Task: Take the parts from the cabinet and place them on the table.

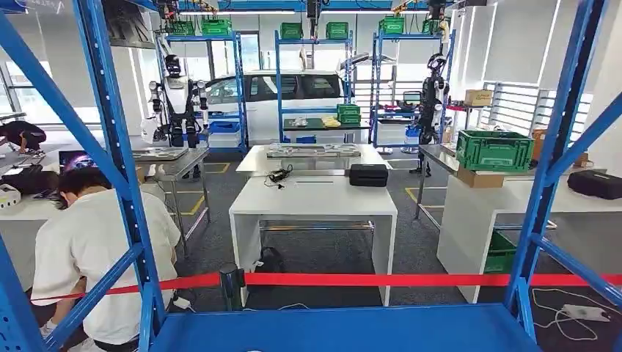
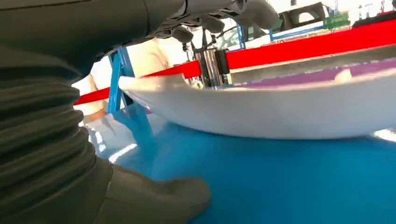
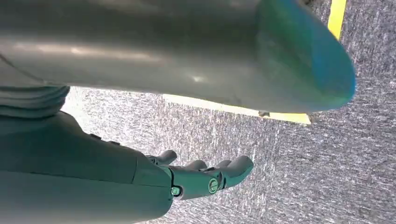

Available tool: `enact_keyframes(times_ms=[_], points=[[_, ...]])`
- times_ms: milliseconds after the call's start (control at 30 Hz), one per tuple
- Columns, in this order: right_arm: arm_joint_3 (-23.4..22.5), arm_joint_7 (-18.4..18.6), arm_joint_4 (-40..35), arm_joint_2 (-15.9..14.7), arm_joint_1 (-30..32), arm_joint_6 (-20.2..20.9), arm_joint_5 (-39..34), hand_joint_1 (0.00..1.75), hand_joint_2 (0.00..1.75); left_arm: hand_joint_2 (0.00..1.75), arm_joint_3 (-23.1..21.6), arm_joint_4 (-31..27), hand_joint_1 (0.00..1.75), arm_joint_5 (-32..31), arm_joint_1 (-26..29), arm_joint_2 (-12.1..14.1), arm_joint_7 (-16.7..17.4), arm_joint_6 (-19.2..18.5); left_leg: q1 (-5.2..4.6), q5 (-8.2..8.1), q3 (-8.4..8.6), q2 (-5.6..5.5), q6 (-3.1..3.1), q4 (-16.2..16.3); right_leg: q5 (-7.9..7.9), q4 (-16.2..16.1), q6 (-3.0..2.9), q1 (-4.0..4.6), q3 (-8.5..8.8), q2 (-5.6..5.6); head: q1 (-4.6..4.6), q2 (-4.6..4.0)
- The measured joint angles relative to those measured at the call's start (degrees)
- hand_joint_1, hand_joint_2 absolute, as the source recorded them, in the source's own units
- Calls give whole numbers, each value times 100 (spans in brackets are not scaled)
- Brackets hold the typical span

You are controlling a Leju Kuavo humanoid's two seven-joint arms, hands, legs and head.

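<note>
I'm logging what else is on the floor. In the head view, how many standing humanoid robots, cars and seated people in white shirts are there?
Standing humanoid robots: 2
Cars: 1
Seated people in white shirts: 1
Total: 4

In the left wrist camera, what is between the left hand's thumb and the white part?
Only bare blue shelf. The left wrist view shows the left hand with its thumb resting on the shelf, apart from the white part; nothing lies between them.
</note>
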Motion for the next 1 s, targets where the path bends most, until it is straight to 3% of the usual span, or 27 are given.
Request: enact_keyframes(times_ms=[467, 500, 533, 1000], points=[[-50, 4, 0, 0, 1, -17, 24, 0, 0, 175, 0, 90, 0, 262, -92, -146, 31, -160, -1, -2, 1, 0, 2, 0, -1, -1, 2, 0, 3, -1, 0, 0], [-50, 7, 0, 0, 2, -17, 24, 0, 0, 175, 0, 94, 33, 266, -95, -153, 33, -162, -1, -2, 1, 0, 2, 0, -1, -1, 2, 0, 3, -1, 0, 0], [-50, 4, 0, 0, 3, -17, 28, 0, 0, 175, 0, 103, 169, 269, -98, -157, 42, -164, -1, -2, 1, 0, 2, 0, -1, -1, 2, 0, 3, 0, 0, 0], [-50, 26, 0, 0, 3, 20, 133, 0, 0, 175, 0, 203, 175, 380, -103, -164, 24, -527, 0, -3, 0, -1, 3, 0, -4, 0, 6, 0, 3, 0, 0, 0]])
